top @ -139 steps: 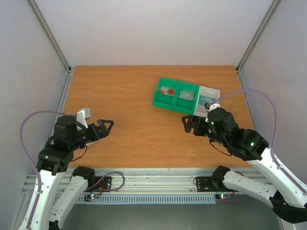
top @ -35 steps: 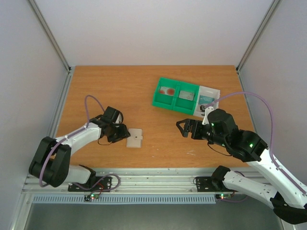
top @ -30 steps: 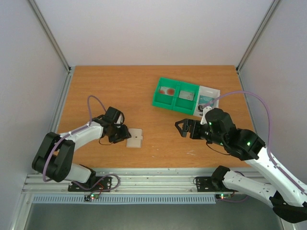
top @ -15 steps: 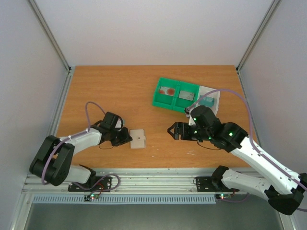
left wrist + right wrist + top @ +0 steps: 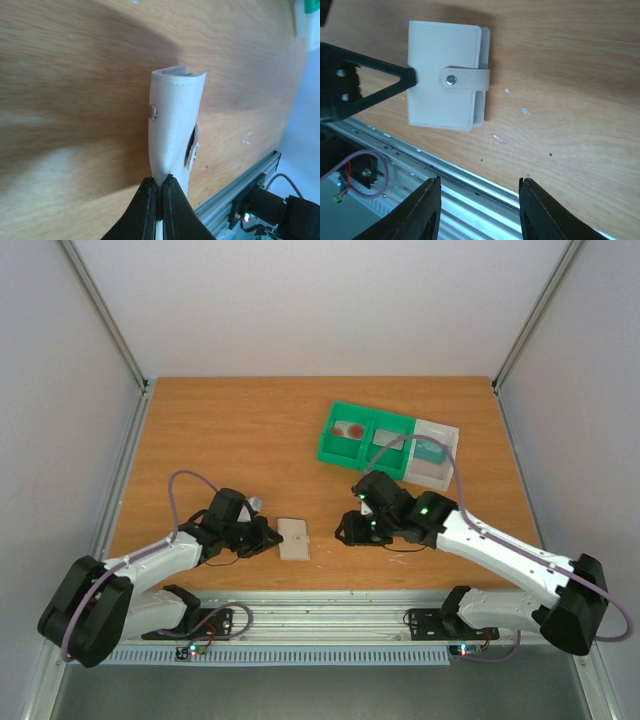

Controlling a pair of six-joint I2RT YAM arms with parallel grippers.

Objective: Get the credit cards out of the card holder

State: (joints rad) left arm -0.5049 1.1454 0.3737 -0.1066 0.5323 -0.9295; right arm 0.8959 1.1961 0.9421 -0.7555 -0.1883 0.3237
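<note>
The card holder (image 5: 294, 538) is a cream wallet held closed by a snap strap, raised off the table near its front edge. My left gripper (image 5: 268, 537) is shut on its left edge; in the left wrist view the black fingertips (image 5: 149, 192) pinch the holder's (image 5: 175, 125) thin end. My right gripper (image 5: 348, 533) hovers just right of the holder, jaws apart and empty. In the right wrist view the holder (image 5: 445, 75) is ahead of the open right gripper (image 5: 480, 197), with the left gripper's finger (image 5: 375, 80) on its edge. Credit cards inside the holder are hidden.
A green two-compartment bin (image 5: 360, 453) stands at the back right, with a red-marked card (image 5: 348, 429) and a greyish card (image 5: 386, 439) in it. Beside it is a white tray (image 5: 437, 468) holding a teal card (image 5: 432, 450). The metal rail (image 5: 470, 185) borders the table's front.
The left gripper shut on the holder's edge and drew it nearer the front. The right arm swung left and down toward the holder, its jaws narrowing.
</note>
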